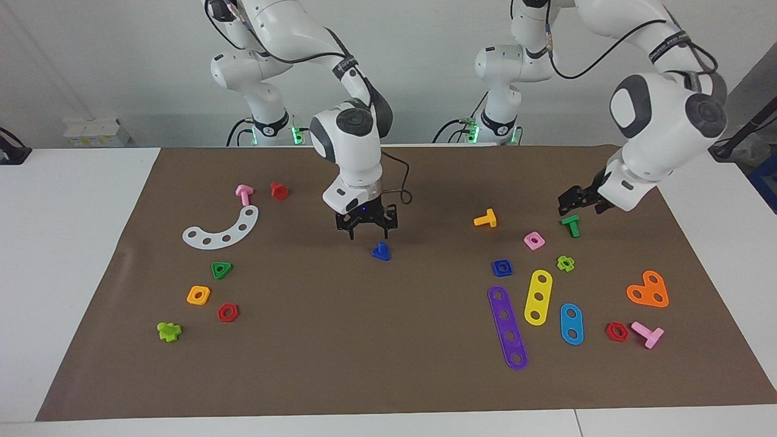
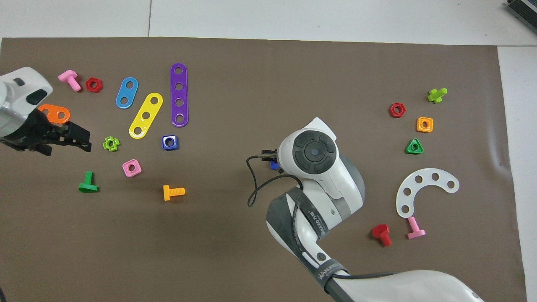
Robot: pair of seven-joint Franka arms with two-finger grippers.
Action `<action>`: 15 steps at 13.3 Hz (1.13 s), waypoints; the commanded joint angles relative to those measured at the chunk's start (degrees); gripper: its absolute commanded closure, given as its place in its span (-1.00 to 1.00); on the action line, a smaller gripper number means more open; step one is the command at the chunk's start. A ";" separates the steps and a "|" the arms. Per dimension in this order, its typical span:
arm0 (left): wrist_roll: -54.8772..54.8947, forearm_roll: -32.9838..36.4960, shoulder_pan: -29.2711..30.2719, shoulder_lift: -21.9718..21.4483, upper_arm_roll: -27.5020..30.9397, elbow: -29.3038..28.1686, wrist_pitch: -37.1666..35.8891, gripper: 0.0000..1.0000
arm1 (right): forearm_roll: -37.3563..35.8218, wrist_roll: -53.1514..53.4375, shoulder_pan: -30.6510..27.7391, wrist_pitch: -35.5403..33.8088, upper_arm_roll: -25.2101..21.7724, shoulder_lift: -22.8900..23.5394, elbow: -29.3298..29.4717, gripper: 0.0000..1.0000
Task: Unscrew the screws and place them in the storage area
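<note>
Brown mat (image 1: pixel 388 340): matt, paper-like sheet with faint creases near the edge at the right arm's end. Counter (image 1: pixel 73 243) around it: smooth, white, lightly reflective. Blue screw (image 1: pixel 381 251): smooth moulded plastic, slight sheen. White curved strip (image 1: pixel 221 230): thin, flat plastic, semi-matt. Purple strip (image 1: pixel 508 328), yellow strip (image 1: pixel 538 297) and orange heart plate (image 1: pixel 648 290): glossy, opaque-looking plastic. Arm shells: glossy white plastic. Right tool (image 1: pixel 367 226) and left tool (image 1: pixel 573 203): matt black.
</note>
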 commanded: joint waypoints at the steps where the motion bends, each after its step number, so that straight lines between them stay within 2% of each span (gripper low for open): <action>1: 0.24 3.42 2.24 -3.12 -0.38 -2.13 -3.05 -1.00 | -2.77 2.86 1.12 0.81 -0.22 3.94 3.17 -0.69; 2: 0.06 3.51 2.60 -5.05 -0.38 -2.13 -2.97 -1.00 | -3.04 2.95 1.12 0.98 -0.21 4.03 2.65 -0.62; 3: -0.02 3.51 2.60 -7.15 -0.47 -1.96 -2.88 -1.00 | -3.04 2.78 0.95 2.29 -0.21 4.55 2.30 -0.44; 4: -0.03 3.51 2.42 -9.18 -0.47 -1.26 -2.27 -1.00 | -3.04 2.86 1.03 3.96 -0.21 4.99 1.77 -0.38; 6: -0.11 4.03 1.63 -9.46 -1.08 2.68 -1.91 -1.00 | -3.04 3.13 1.12 4.41 -0.21 5.35 1.68 -0.34; 8: 0.41 4.83 1.54 -8.58 -1.78 5.16 -0.34 -1.00 | -3.04 3.39 1.12 4.41 -0.21 5.35 1.59 -0.21; 10: 0.06 4.21 1.46 -8.58 -2.14 4.37 5.54 -1.00 | -3.04 3.48 1.03 4.41 -0.21 5.35 1.59 0.26; 13: 0.15 4.12 0.49 -9.46 -2.14 2.18 5.82 -1.00 | -3.04 3.04 0.86 4.33 -0.21 5.09 1.59 0.84; 14: 0.24 4.12 0.66 -9.63 -2.14 1.65 5.74 -1.00 | -3.04 2.61 0.51 3.98 -0.21 4.65 1.59 1.00; 15: 0.33 4.12 1.01 -9.64 -2.14 1.56 5.65 -1.00 | -3.04 2.34 0.24 3.71 -0.21 4.12 1.24 1.00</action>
